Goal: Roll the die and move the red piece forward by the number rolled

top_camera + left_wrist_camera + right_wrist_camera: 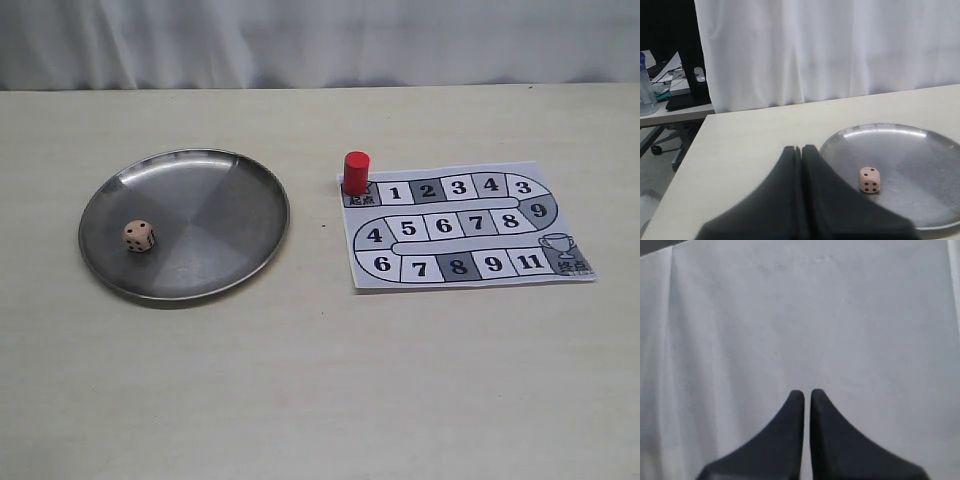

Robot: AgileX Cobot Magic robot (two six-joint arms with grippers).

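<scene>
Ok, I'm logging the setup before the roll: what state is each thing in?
die: resting in the metal plate, not held.
red piece: upright on the board's grey corner square beside 1.
metal plate: right way up, holding only the die.
board: lying flat, unfolded.
left gripper: jaws shut, empty.
right gripper: jaws shut, empty.

glossy metal plate (250, 190), paper board (560, 275)

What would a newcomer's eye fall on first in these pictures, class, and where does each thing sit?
The red piece stands out most, upright on the start square at the upper left corner of the numbered paper game board in the exterior view. To the board's left lies a round metal plate, with the die resting in its left part.
</scene>
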